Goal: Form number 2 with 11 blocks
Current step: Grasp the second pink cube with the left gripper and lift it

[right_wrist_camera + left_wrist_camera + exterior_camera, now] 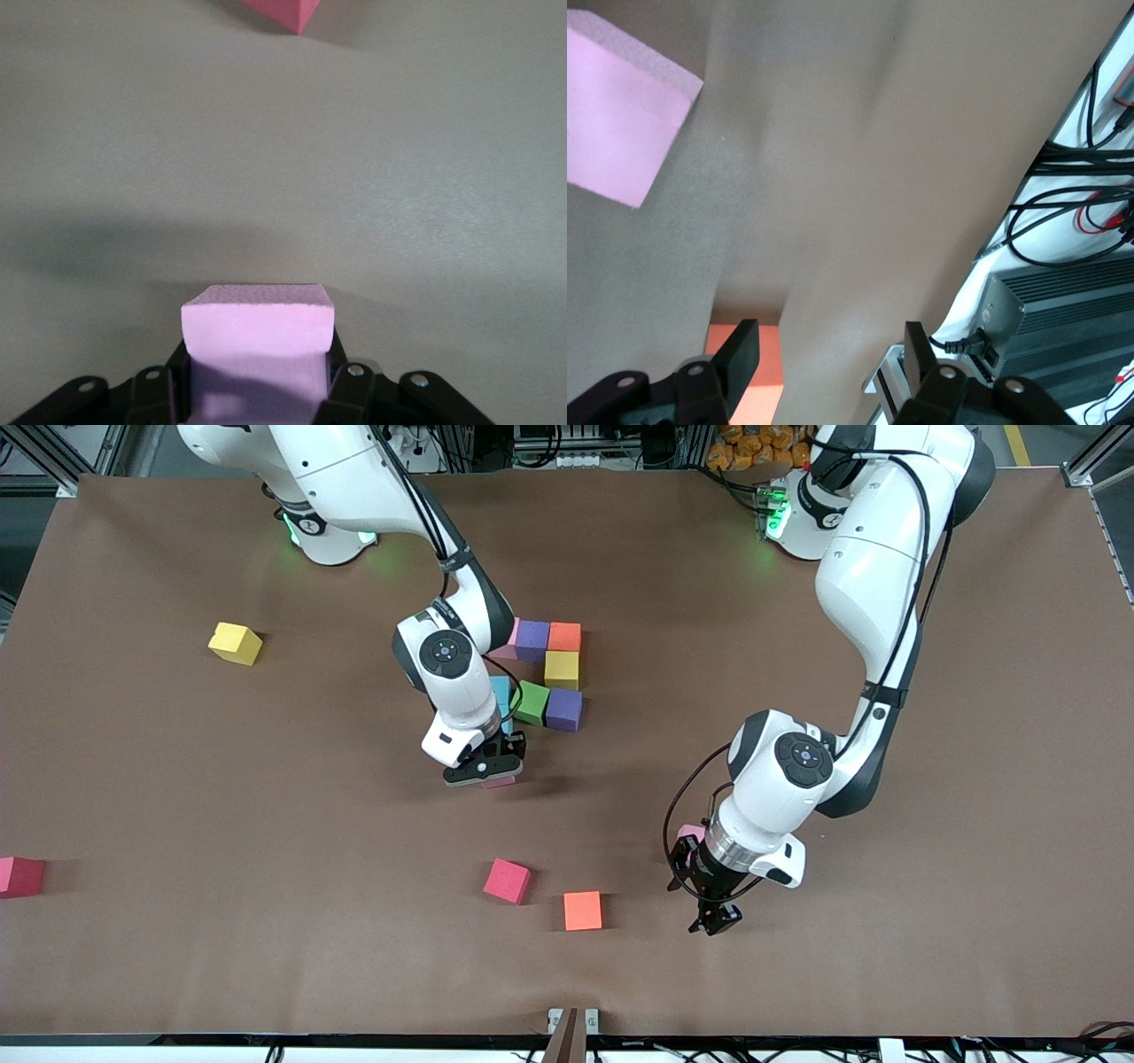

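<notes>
Brown table (266, 797): right pincer (485, 772) grips a pink block (257, 341).

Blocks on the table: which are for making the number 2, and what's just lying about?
For the job: placed blocks; loose yellow block, red block, dark pink block, orange block, pale pink block; held pink block in the right claw; left claw, open over the table.
Lying about: cables, grey box off the table's edge.

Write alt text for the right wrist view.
The right gripper holds a pink block between its jaws, above the bare brown table. A corner of a red block shows at the frame's edge.
</notes>
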Available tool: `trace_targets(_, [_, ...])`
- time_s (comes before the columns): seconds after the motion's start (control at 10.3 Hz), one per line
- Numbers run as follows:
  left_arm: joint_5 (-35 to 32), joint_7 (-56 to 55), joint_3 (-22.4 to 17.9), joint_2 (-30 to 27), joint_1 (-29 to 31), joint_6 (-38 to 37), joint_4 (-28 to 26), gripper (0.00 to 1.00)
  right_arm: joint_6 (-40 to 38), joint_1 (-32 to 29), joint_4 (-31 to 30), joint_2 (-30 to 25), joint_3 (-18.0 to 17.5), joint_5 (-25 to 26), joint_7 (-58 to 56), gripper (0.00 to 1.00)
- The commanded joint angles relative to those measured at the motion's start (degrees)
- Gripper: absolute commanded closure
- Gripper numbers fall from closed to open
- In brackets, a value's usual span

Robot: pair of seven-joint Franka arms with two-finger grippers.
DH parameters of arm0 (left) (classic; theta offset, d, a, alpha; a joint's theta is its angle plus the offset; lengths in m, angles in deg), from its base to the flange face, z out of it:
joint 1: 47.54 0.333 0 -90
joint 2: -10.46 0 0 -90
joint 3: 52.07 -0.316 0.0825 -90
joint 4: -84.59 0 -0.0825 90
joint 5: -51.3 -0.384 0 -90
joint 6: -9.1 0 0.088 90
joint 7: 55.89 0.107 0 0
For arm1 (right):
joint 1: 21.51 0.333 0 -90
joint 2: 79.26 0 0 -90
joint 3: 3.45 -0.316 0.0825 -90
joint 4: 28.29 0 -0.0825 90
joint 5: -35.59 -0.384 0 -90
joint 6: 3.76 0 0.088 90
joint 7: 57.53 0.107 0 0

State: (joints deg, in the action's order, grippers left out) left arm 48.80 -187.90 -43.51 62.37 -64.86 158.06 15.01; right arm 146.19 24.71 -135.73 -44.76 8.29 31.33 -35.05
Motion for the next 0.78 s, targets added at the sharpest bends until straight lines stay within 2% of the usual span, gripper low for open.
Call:
trace_targets(0.0, [-3.2,0.3,-0.7,-0.3,1.4,-3.7,1.3,0.26,-0.1,1.0,0.9,0.6,1.0,1.7,3.1,1.00])
trace_targets(0.29, [-5.8,3.5,-0.6,-1.5,4.1,-10.2,1.1,0.26,0.1,1.0,0.9,0.9,0.9,1.6,3.6,1.00])
trace_targets(0.39, [-5.9,6.0,-0.6,-1.7,4.7,-11.6,1.1,0.26,0.2,1.0,0.9,0.9,0.9,1.5,3.6,0.88])
trace_targets(0.49, [-5.9,8.2,-0.6,-1.7,4.9,-12.2,1.0,0.26,0.2,1.0,1.0,1.1,0.9,1.5,3.7,0.69])
trace_targets(0.59, [-5.9,10.8,-0.6,-1.6,5.6,-12.2,0.9,0.26,0.2,1.0,1.0,1.3,0.9,1.4,4.1,0.39])
trace_targets(0.68, [-5.8,14.3,-0.5,-1.6,5.6,-12.4,0.9,0.26,0.8,1.0,0.9,1.4,0.9,1.5,4.8,0.29])
